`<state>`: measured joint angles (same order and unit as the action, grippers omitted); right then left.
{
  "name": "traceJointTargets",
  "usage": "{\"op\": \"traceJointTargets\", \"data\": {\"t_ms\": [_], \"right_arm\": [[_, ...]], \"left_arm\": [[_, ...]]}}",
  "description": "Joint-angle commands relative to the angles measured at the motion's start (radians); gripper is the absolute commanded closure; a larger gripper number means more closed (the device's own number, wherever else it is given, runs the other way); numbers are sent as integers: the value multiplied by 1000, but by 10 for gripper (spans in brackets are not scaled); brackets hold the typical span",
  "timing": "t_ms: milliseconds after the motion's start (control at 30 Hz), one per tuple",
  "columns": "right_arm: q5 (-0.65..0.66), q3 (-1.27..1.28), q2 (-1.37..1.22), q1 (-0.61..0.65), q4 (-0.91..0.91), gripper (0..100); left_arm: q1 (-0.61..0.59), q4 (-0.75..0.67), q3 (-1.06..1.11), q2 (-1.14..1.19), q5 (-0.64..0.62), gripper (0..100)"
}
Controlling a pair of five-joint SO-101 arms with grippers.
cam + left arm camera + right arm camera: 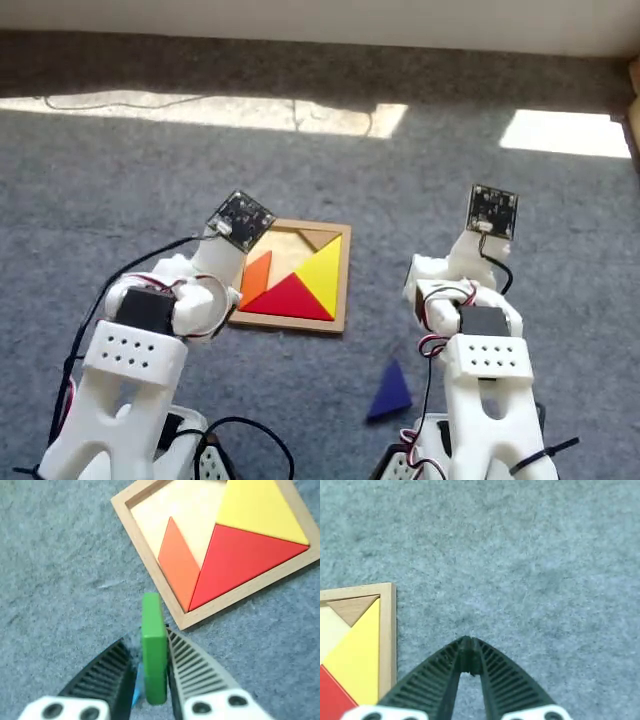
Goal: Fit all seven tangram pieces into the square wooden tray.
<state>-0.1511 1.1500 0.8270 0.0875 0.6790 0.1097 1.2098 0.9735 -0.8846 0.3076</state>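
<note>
While my left claw (146, 642) pinches the green piece (152, 625), the tray (346, 285) holds red (240, 555), yellow (260, 510), orange (180, 562); blue triangle (390, 392) outside, right claw (468, 654) closed, empty.

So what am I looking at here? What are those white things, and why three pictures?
Those are two small robot arms, the left arm and the right arm, each ending in a two-fingered pincer called a gripper. The high view comes from a fixed camera above; the other two from cameras on the wrists. On the grey surface lies a square wooden tray holding a red piece, a yellow piece and an orange piece. A blue triangle lies outside it. The left gripper pinches a green piece, edge up, beside the tray. The right gripper is shut, holding nothing.
</note>
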Motion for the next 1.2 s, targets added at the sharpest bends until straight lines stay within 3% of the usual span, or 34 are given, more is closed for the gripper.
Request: {"op": "traceJointTargets", "data": {"t_ms": [0, 633, 833, 1167], "right_arm": [[-9, -5, 19, -15, -18, 991], [-9, -5, 19, -16, -18, 991], [-9, -5, 19, -15, -18, 991], [18, -8, 21, -13, -18, 991]], "left_arm": [[71, 9, -168, 147, -3, 994], [306, 8, -707, 881, 3, 954], [277, 9, -817, 1036, 2, 858], [147, 9, -993, 1152, 0, 822]]}}
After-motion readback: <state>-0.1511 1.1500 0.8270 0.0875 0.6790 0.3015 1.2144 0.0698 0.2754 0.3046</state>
